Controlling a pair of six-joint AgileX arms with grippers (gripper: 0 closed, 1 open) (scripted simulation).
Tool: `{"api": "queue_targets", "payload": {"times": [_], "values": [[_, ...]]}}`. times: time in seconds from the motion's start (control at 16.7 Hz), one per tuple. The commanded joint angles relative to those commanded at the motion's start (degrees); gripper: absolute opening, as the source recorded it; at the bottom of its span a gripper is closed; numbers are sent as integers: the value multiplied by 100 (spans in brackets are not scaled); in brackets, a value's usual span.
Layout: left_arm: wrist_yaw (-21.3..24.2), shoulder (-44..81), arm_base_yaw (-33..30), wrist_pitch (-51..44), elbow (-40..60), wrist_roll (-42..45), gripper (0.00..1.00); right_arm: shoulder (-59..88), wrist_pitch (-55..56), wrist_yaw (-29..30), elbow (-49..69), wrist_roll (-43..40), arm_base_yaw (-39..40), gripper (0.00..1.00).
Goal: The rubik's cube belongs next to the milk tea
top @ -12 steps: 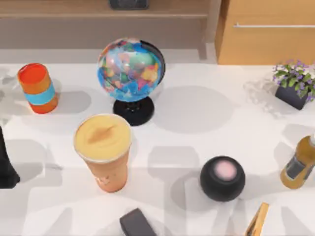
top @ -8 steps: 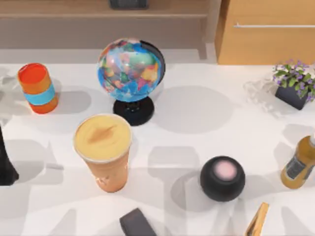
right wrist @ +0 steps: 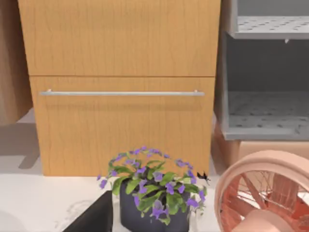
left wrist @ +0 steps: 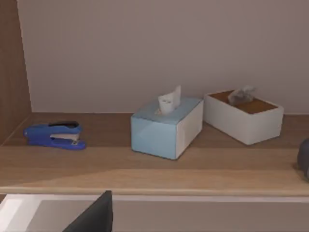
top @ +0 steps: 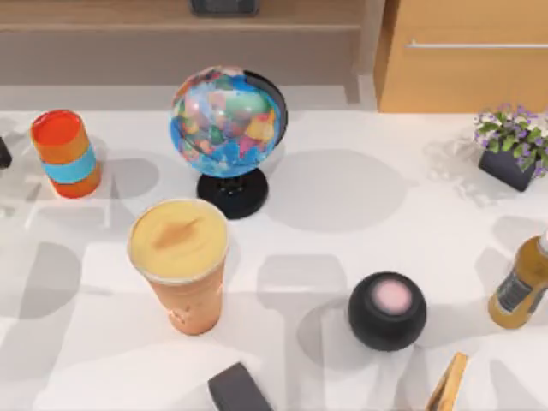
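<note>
Bare table [top: 342, 197] between globe [top: 228, 128] and potted plant [top: 512, 145]: widest passage. Another bare stretch left of the milk tea [top: 181, 261], below the orange can [top: 64, 152]. Globe stands just behind the cup (narrow gap). Black round speaker [top: 387, 310] and amber bottle [top: 519, 287] crowd the right front.

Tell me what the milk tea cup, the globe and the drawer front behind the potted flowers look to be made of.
Milk tea: seemingly clear plastic, since the orange-tan drink shows through the wall under a creamy matte top.
Globe: glossy, likely plastic, with highlights on the printed map and a shiny black stand.
Drawer front: light wood or wood-look laminate, with visible grain, satin finish and a slim metallic bar handle.
</note>
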Motion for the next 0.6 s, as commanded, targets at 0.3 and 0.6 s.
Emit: {"api": "queue_targets", "payload": {"times": [0.3,0.6], "values": [[-641,2803,-700,235,2509,27,100,0,0,0,0,0,0,100],[-1190,5218,-1301,437,4674,50,100,0,0,0,0,0,0,100]]}}
